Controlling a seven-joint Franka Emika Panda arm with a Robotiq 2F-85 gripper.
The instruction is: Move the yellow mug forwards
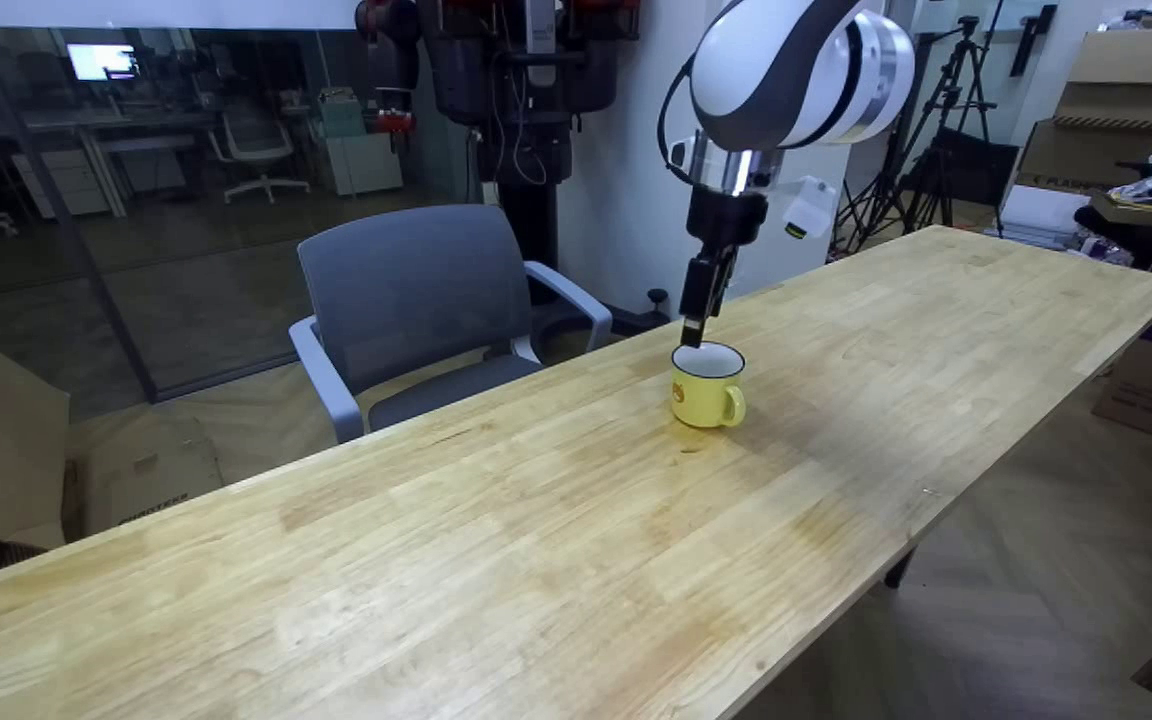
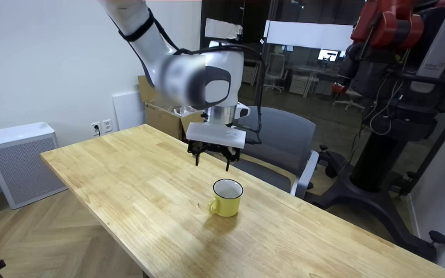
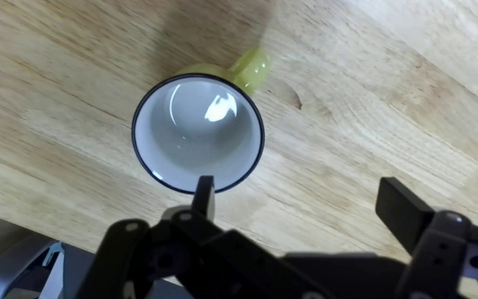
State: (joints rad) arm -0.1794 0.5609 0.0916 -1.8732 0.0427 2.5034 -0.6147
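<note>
The yellow mug (image 1: 700, 402) stands upright on the wooden table, with its white inside and dark rim facing up. It shows in both exterior views (image 2: 229, 205); its handle points toward the table's long edge away from the chair. My gripper (image 2: 212, 167) is open and empty, with two black fingers pointing down above the table. It hangs higher than the mug and toward the chair side. In the wrist view, the mug (image 3: 199, 133) lies up and left of the open jaws (image 3: 296, 182). The left fingertip overlaps the mug's near rim in the picture; nothing is between the fingers.
The long wooden table (image 1: 496, 570) carries the mug. A grey office chair (image 1: 416, 290) stands against its long edge, close to my gripper; it also shows in an exterior view (image 2: 284, 131). A large red and black robot (image 2: 384, 162) stands behind the chair.
</note>
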